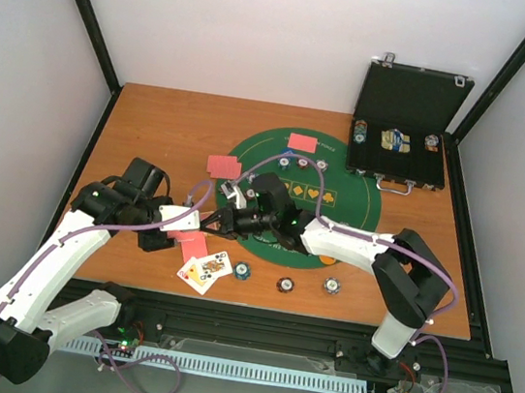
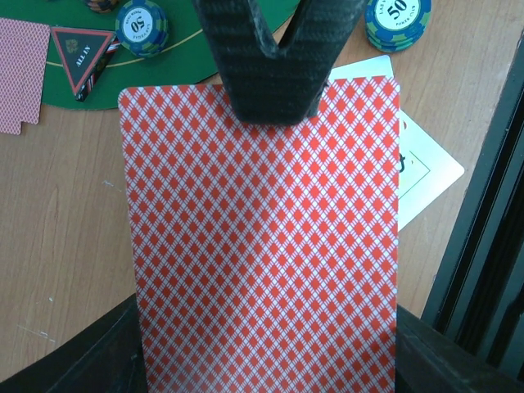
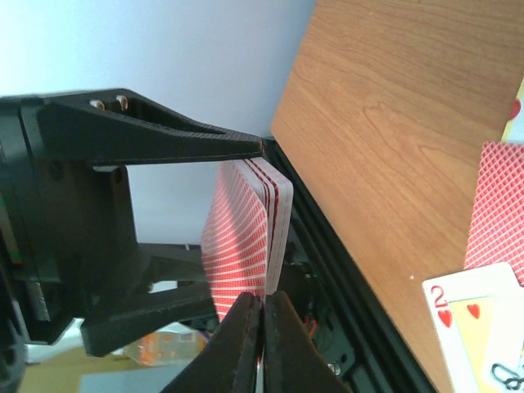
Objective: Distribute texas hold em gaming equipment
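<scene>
My left gripper (image 1: 188,222) is shut on a deck of red-backed playing cards (image 2: 262,246), held above the table's front left. My right gripper (image 3: 263,309) meets the deck's edge (image 3: 255,229), its fingers pinched together on the outermost card. On the table lie single red-backed cards (image 1: 225,166) (image 1: 303,143) (image 1: 194,246) and face-up cards (image 1: 205,270), one a two of hearts (image 3: 471,327). Poker chips (image 1: 244,272) (image 1: 285,284) (image 1: 331,285) sit along the front, and more chips (image 1: 304,163) on the green mat (image 1: 360,196). A dark triangle (image 2: 82,59) rests at the mat's left edge and an orange disc at its near edge.
The black case (image 1: 407,129) stands open at the back right with chips and cards inside. White walls and black frame posts (image 1: 83,15) enclose the table. A black rail (image 1: 255,318) runs along the near edge.
</scene>
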